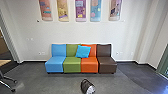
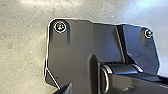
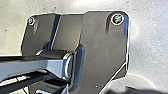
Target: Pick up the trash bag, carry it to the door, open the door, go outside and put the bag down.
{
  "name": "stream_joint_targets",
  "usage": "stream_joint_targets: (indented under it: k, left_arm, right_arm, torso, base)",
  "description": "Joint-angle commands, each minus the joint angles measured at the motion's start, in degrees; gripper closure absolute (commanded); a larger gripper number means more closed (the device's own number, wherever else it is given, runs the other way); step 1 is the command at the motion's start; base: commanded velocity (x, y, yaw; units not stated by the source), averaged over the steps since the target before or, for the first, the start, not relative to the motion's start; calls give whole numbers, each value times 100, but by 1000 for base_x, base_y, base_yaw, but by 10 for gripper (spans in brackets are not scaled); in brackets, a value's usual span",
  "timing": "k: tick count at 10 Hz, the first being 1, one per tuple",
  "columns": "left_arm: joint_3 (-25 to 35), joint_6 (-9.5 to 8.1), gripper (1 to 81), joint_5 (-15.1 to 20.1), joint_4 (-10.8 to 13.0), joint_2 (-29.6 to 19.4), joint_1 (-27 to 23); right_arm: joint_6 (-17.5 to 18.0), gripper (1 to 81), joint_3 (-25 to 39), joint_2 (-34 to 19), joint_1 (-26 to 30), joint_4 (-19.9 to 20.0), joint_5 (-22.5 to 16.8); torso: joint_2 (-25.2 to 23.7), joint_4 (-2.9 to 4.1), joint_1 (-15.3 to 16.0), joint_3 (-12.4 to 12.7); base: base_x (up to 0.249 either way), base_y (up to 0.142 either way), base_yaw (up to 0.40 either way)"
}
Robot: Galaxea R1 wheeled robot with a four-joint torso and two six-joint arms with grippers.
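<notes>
A black bag (image 1: 86,85), with a whitish patch on its lower right side, sits on the grey floor in front of the seats, near the bottom of the head view. Bare floor separates it from the row of seats behind. Whether a green-framed edge (image 1: 164,63) at the far right belongs to a door, I cannot tell. How my two grippers stand is unclear in the wrist views.
Blue, green, orange and brown seats (image 1: 107,63) stand in a row against the white wall, a bright blue cushion (image 1: 83,51) on them. Colourful panels (image 1: 80,10) hang above. At the left are a table edge (image 1: 4,62) and a chair base (image 1: 7,83).
</notes>
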Motion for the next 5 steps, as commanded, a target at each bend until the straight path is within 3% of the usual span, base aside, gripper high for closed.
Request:
stream_joint_targets:
  k: [1, 5]
  left_arm:
    - [9, -9, 10, 313, -30, -21, -341]
    - [9, -9, 10, 313, -39, -3, -341]
  right_arm:
    - [-16, 10, -18, -72, 228, 6, -295]
    - [-16, 10, -97, -64, 210, 24, -295]
  torso:
    - [0, 0, 0, 0]
    - [0, 0, 2, 0]
  base:
    - [136, 0, 0]
    - [136, 0, 0]
